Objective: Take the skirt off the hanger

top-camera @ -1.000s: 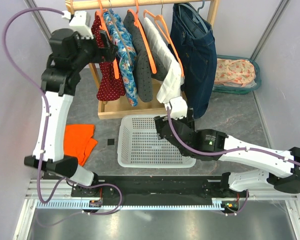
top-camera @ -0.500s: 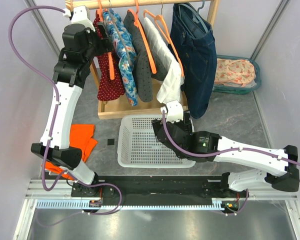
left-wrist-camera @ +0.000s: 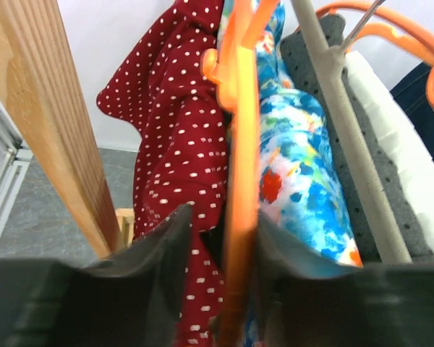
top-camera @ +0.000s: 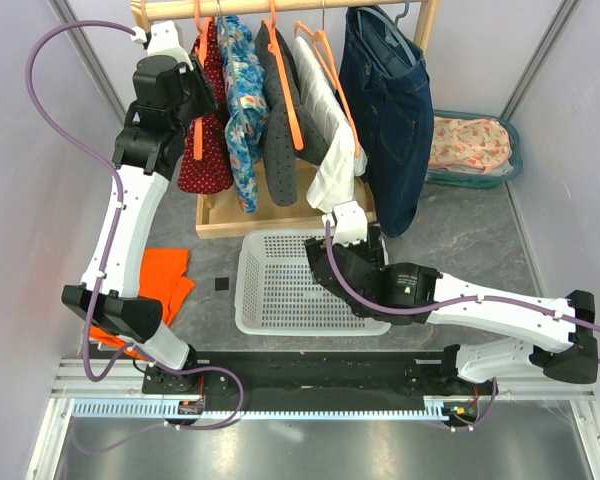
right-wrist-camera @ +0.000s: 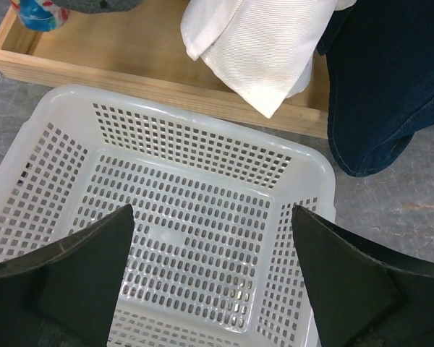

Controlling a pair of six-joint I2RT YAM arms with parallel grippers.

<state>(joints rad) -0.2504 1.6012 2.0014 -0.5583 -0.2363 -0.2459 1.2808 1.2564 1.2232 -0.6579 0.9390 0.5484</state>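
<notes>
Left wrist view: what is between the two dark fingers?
An orange hanger, with red dotted fabric beside it, seen in the left wrist view.

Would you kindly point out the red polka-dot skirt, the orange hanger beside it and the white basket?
red polka-dot skirt point(left-wrist-camera: 177, 152), left wrist view, dotted fabric.
orange hanger point(left-wrist-camera: 243, 181), left wrist view, its long arm.
white basket point(right-wrist-camera: 202, 150), right wrist view, far perforated wall.

Grey surface point(top-camera: 460, 250) w/ white basket point(top-camera: 252, 262) mid, orange cloth point(top-camera: 160, 280) L, wood rack base point(top-camera: 230, 215) behind, teal tub point(top-camera: 510, 165) far R.
</notes>
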